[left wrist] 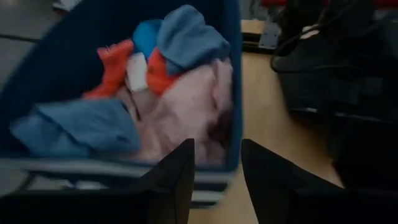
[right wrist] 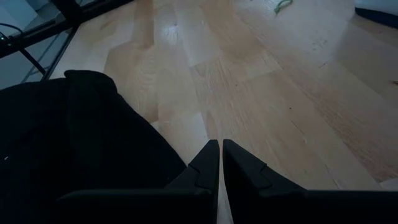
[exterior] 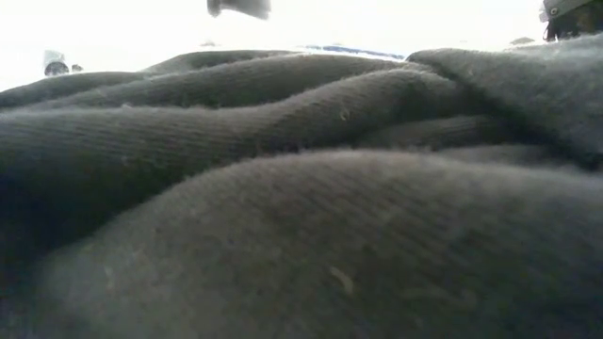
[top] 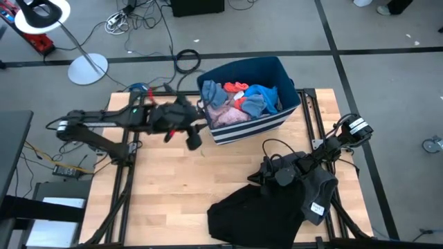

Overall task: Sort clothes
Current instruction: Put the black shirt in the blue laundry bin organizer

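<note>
The clothes lie in two places. Pink, red and blue pieces fill the navy striped bin at the table's far middle; the left wrist view looks into them. A black garment and a dark grey one lie spread on the table's near right. My left gripper hovers open just left of the bin, nothing between its fingers. My right gripper is shut, low at the black garment's far edge. Dark cloth fills the low view. My right gripper points slanting down at the wooden tabletop with nothing between its shut fingers. The black garment's edge lies right beside one finger; whether the fingers touch the cloth or the table I cannot tell.
Bare wooden tabletop stretches across the near left. Black frame rails run along the table's sides. Beyond the far edge stand a lamp with a white round base and loose cables on the floor.
</note>
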